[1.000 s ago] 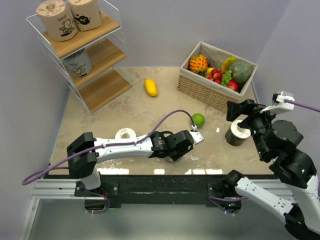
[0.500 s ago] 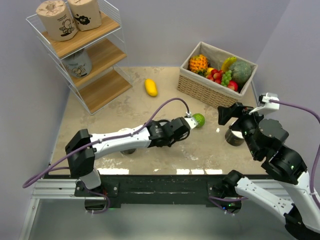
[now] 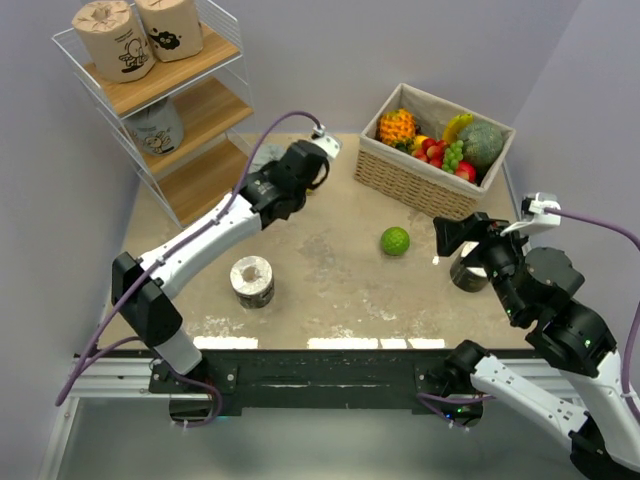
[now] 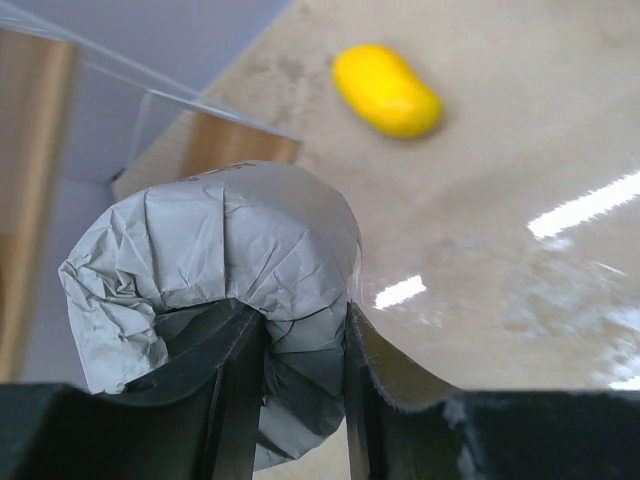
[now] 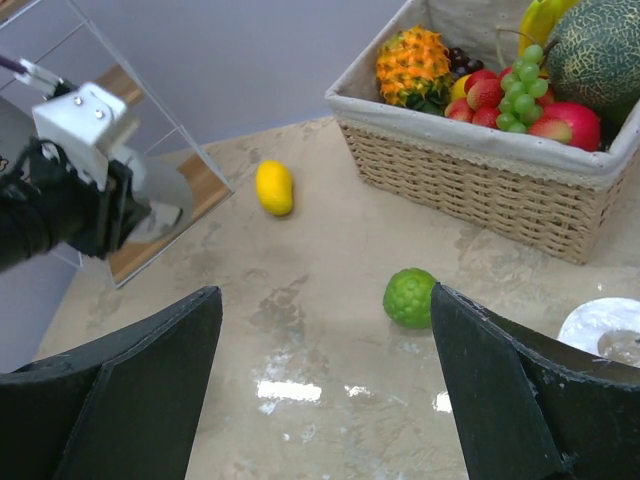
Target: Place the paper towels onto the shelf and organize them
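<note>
Overhead first: left gripper is stretched far across the table, raised, just beside the shelf at the back left. Its load is partly hidden under the wrist from up here. Two tan rolls stand on end on the top board, a pale grey roll sits on the middle one, and the bottom board shows bare wood. A cream roll stands alone on the table. A dark grey roll sits on the right, just under the right gripper, with a lime between the two and a fruit basket behind.

Left wrist now: the fingers are clamped on a grey-wrapped roll, its crinkled wrap filling the view. One finger looks tucked into the core hole, so the roll's long axis seems to run along the fingers, though that isn't certain. Shelf wire and a board edge sit to the roll's left, and a mango lies ahead on the table.

Right wrist: jaws spread wide, nothing between them. Across the table the left gripper hangs with its roll in front of the shelf's lowest board.

The relation that matters: the shelf lies close on the held roll's left, and the left arm is far nearer than the right. The move likely calls for a short swing left — and a tilt, if the roll is to stand on end like the others.
</note>
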You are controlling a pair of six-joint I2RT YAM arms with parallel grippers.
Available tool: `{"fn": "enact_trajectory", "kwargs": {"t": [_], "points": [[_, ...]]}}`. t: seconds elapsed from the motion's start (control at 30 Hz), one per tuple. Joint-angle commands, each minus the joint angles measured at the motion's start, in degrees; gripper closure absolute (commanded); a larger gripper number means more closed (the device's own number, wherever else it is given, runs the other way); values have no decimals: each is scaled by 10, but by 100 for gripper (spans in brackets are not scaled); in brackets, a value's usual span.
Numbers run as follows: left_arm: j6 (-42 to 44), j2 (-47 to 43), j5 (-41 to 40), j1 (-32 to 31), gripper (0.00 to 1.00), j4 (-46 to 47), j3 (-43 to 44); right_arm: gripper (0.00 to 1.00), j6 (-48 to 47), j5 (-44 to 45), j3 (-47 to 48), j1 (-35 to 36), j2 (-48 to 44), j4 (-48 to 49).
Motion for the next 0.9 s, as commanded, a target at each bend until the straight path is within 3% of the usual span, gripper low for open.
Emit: {"fn": "enact_trajectory", "kwargs": {"t": [0.0, 0.33, 0.87], "points": [[81, 6, -51, 64, 65, 71, 78, 12, 0, -24, 3, 1, 2, 37], [169, 76, -53, 145, 65, 117, 178, 12, 11, -48, -5, 1, 9, 60], [214, 101, -5, 204, 65, 176, 200, 12, 9, -47, 15, 1, 28, 74]]}}
